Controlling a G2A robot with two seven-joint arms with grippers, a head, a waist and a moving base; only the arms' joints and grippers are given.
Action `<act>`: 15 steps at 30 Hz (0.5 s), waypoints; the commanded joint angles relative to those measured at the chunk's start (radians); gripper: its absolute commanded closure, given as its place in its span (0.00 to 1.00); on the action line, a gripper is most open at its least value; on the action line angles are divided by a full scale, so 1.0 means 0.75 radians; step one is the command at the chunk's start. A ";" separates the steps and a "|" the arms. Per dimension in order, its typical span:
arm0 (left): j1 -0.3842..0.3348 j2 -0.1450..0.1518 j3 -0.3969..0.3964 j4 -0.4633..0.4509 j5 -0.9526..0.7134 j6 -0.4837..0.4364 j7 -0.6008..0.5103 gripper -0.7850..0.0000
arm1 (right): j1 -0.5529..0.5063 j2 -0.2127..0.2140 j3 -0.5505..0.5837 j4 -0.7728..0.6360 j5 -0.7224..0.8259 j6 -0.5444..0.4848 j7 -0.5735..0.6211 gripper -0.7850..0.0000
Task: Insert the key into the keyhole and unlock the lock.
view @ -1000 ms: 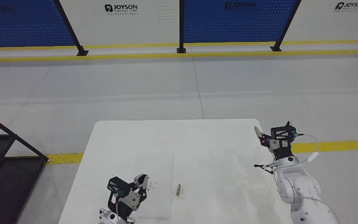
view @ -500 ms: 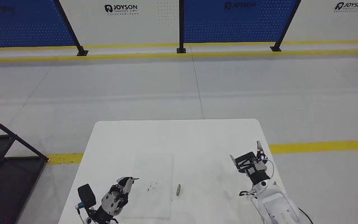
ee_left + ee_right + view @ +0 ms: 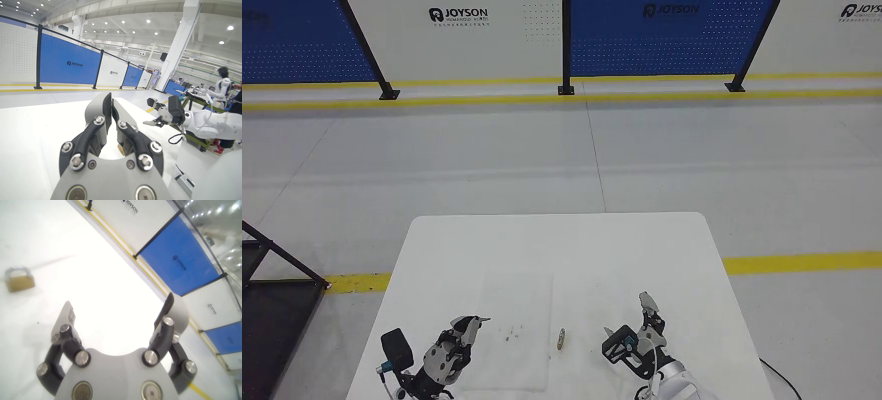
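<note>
Two claws flank the lock [image 3: 560,338]: left claw [image 3: 111,103] pinched shut, right claw [image 3: 118,300] spread wide, empty.

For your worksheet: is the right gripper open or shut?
Open: the right gripper has its fingers wide apart, holding nothing.

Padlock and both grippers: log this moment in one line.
padlock: on table, untouched | left gripper: jaws shut, apart from padlock | right gripper: jaws open, empty, apart from padlock
</note>
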State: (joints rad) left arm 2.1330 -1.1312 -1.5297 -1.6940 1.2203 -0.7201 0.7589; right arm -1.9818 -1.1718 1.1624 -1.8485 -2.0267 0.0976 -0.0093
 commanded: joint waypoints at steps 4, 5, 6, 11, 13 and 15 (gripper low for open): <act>0.000 0.000 0.000 0.000 0.000 0.000 0.000 1.00 | 0.000 0.000 0.000 0.000 0.000 0.000 0.000 0.00; 0.000 0.000 0.000 0.000 0.000 0.000 0.000 1.00 | 0.000 0.000 0.000 0.000 0.000 0.000 0.000 0.00; 0.000 0.000 0.000 0.000 0.000 0.000 0.000 1.00 | 0.000 0.000 0.000 0.000 0.000 0.000 0.000 0.00; -0.020 -0.003 0.020 -0.006 -0.020 0.026 -0.038 1.00 | 0.066 -0.007 -0.109 0.063 0.001 -0.167 -0.068 0.00; -0.020 -0.003 0.027 0.001 -0.020 0.029 -0.035 1.00 | 0.108 -0.021 -0.189 0.100 -0.012 -0.172 -0.057 0.00; -0.021 -0.004 0.032 0.010 -0.017 0.034 -0.025 1.00 | 0.151 -0.042 -0.280 0.138 -0.018 -0.142 -0.024 0.00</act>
State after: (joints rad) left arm 2.1176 -1.1337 -1.5077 -1.6909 1.2060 -0.6973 0.7354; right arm -1.8875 -1.1942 0.9959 -1.7599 -2.0410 -0.0258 -0.0414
